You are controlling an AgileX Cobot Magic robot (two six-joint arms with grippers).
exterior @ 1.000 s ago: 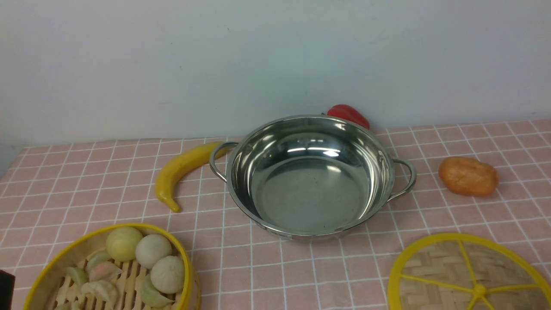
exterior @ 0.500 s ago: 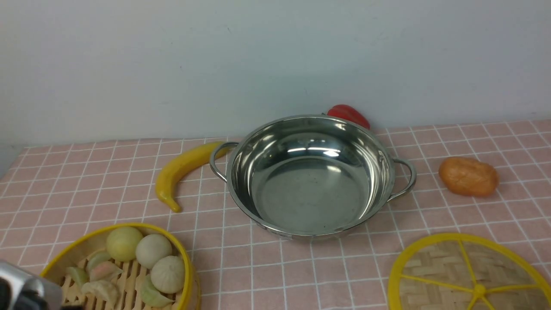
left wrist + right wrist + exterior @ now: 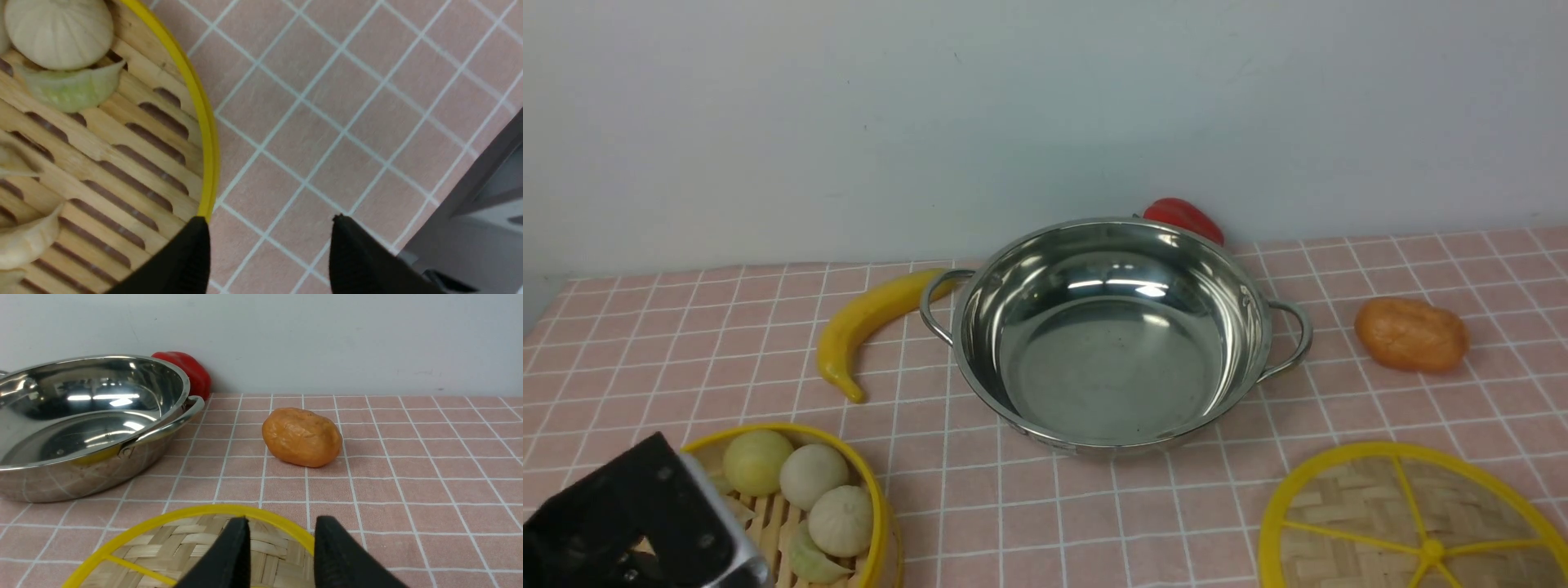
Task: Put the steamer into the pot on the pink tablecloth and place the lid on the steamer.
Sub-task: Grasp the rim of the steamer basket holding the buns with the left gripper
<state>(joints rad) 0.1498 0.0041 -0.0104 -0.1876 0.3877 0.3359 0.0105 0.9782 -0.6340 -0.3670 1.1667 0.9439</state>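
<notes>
the steamer, holding buns and dumplings, sits on the pink tablecloth, nearer the robot than the pot and to its left. the left gripper hangs at the steamer's rim, fingers spread, gripping nothing. the lid lies near-right of the pot, with the right gripper above it, fingers parted and empty.
</notes>
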